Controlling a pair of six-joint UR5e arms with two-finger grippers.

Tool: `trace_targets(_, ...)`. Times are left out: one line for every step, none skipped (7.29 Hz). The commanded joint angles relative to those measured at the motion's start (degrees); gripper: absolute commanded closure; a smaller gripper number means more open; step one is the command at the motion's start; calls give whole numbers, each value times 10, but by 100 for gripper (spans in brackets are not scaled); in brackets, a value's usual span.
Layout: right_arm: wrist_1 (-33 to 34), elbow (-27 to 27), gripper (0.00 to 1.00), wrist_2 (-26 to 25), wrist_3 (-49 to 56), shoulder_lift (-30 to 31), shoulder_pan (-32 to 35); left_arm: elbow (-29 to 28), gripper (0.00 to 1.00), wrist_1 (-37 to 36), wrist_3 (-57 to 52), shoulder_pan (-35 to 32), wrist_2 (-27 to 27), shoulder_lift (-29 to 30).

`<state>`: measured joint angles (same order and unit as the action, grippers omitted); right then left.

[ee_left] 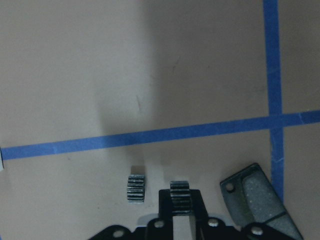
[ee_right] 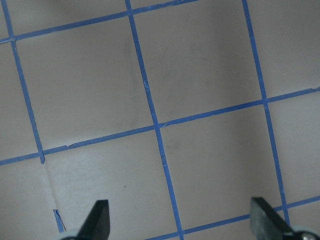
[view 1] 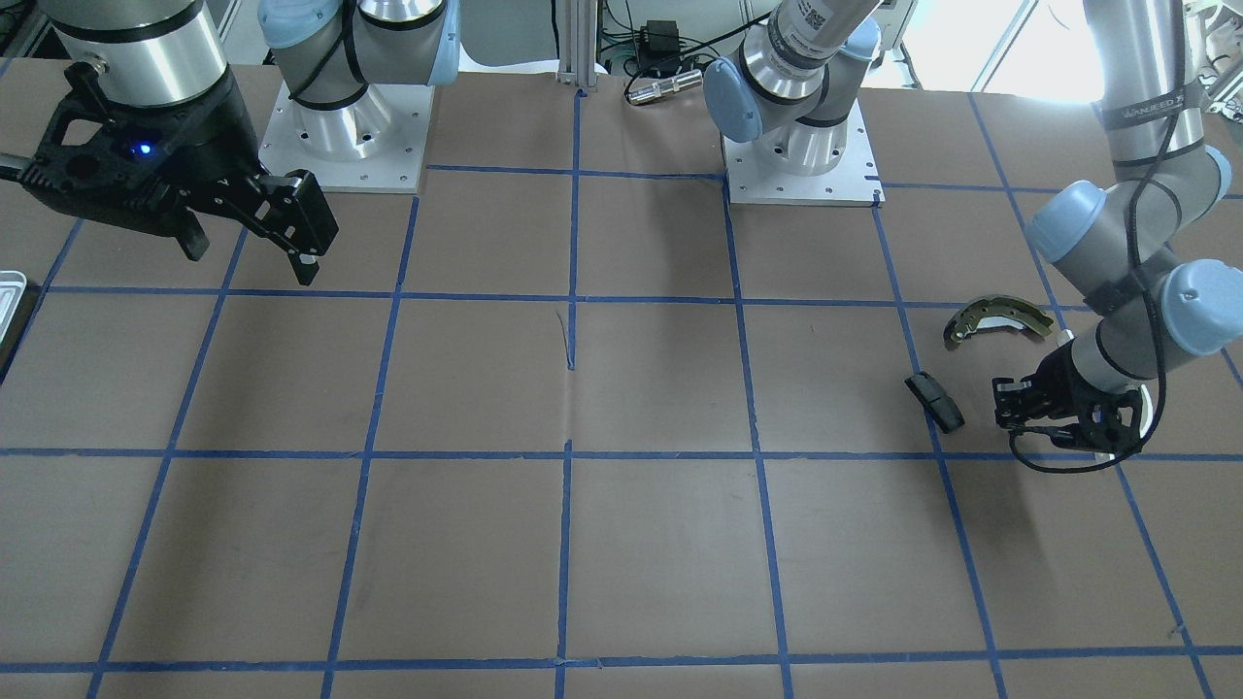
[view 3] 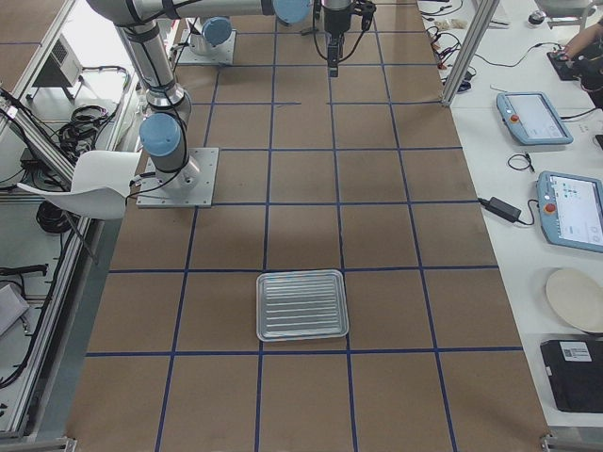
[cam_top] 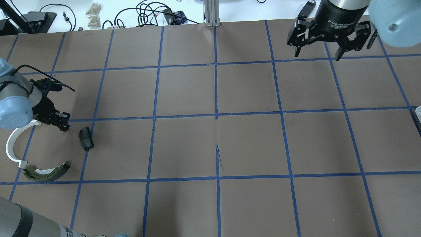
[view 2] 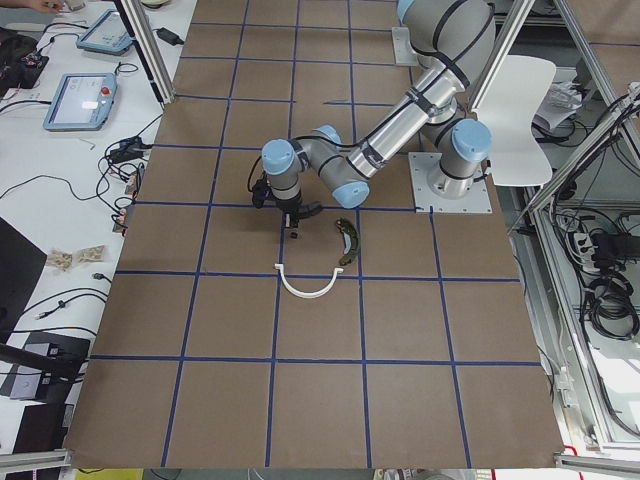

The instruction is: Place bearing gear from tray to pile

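Note:
My left gripper (view 1: 1005,403) (cam_top: 63,123) hangs low beside the pile. In the left wrist view its jaws (ee_left: 180,200) are closed on a small ridged bearing gear (ee_left: 180,192). A second small ridged gear (ee_left: 135,188) lies on the table just beside it. The pile holds an olive brake shoe (view 1: 1000,318) (cam_top: 46,171), a white plastic arc (cam_top: 13,144) and a black oblong pad (view 1: 934,401) (cam_top: 86,138) (ee_left: 255,197). The silvery tray (view 3: 301,306) is far off at the robot's right end and looks empty. My right gripper (view 1: 252,257) (cam_top: 317,56) (ee_right: 182,220) is open, empty and raised.
Brown paper with blue tape grid lines covers the table (cam_top: 217,141). Two square metal base plates (view 1: 345,136) (view 1: 801,160) stand at the robot's edge. Cables and small items (cam_top: 148,13) lie beyond the far edge. The tray's corner (view 1: 10,291) shows at the front view's left edge.

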<state>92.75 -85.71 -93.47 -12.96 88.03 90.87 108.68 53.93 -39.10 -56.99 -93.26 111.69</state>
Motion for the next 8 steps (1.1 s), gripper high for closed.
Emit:
trace_targets(-4,-1,0,0,0,3,3,-1,57,-1,-1,1,-1,3)
trace_targets(-5,-2,0,0,0,9,4,-2,28,-1,0,1,0,6)
trace_targets(-6,-2,0,0,0,10,4,-4,19,-1,5,0,2,6)
trace_targets(-6,-2,0,0,0,10,4,-8,19,-1,6,-1,2,6)
trace_targets(-6,-2,0,0,0,10,4,-14,15,4,10,-12,1,-8)
trace_targets(-6,-2,0,0,0,10,4,-28,11,19,16,-46,16,-29)
trace_targets(-6,-2,0,0,0,10,4,-44,11,61,67,-99,14,-51)
trace_targets(-6,-2,0,0,0,10,4,-59,10,97,141,-152,15,-73)
